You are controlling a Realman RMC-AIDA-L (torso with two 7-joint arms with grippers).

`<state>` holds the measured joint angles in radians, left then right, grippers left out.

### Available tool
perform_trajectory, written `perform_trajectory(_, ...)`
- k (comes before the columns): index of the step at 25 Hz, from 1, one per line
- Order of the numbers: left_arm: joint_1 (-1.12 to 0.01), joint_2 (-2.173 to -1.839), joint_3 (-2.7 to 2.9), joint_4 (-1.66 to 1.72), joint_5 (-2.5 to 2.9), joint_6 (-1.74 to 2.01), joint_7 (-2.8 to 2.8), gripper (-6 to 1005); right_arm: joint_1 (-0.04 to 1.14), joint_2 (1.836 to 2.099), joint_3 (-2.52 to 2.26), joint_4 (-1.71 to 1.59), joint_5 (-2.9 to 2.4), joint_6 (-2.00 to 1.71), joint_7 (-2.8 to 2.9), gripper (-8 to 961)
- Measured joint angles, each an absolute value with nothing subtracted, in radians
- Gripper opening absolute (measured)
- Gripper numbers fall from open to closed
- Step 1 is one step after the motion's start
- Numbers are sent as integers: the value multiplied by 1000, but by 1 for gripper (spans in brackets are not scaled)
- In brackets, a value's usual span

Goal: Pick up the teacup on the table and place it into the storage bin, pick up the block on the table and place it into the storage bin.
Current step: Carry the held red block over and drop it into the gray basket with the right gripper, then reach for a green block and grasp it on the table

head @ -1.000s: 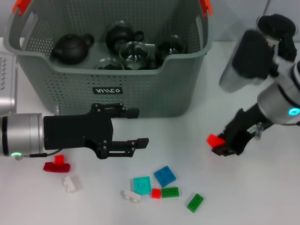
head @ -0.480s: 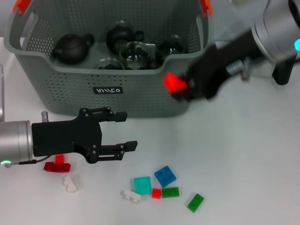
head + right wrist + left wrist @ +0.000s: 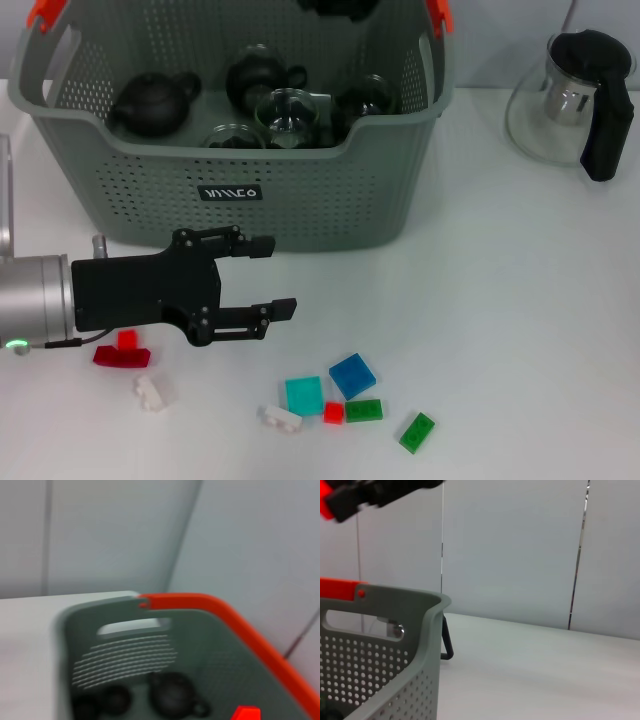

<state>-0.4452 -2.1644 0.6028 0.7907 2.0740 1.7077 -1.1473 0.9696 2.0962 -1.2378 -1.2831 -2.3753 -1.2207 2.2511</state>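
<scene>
Left tool hovers low over the worktop, fingers spread apart with nothing between them, just in front of the storage bin. Beside the left arm, a dark red block and a white block lie on the worktop. Further along sit a cluster: teal block, blue block, small red block, two green blocks, another white piece.

Right tool shows up high over the bin, clamped on a red block that hangs above the bin's inside. Dark teapots and glass cups rest in the bin. A glass pitcher stands well off to the right.
</scene>
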Motion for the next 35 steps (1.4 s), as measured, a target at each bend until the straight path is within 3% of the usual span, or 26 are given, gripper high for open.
perform_trajectory(11,-448,-2163,603,790,2074,1706,-1150,752,1031,2099,-1327,-1023,-2376,-898,2181,307)
perform_trajectory(22,-449,-2163,603,790,2074,1706,-1154,753,1027,2098,-1332,-1018,-2376,-888,2211,419)
perform_trajectory(28,-448,-2163,603,792,2074,1709,-1155,753,1014,2096,-1321,-1039,-2374,-902,2212,671)
perform_trajectory(35,-447,-2161,602,793,2077,1711,-1156,753,869,2096,-1315,-1269,-2263,-1046,2162,809)
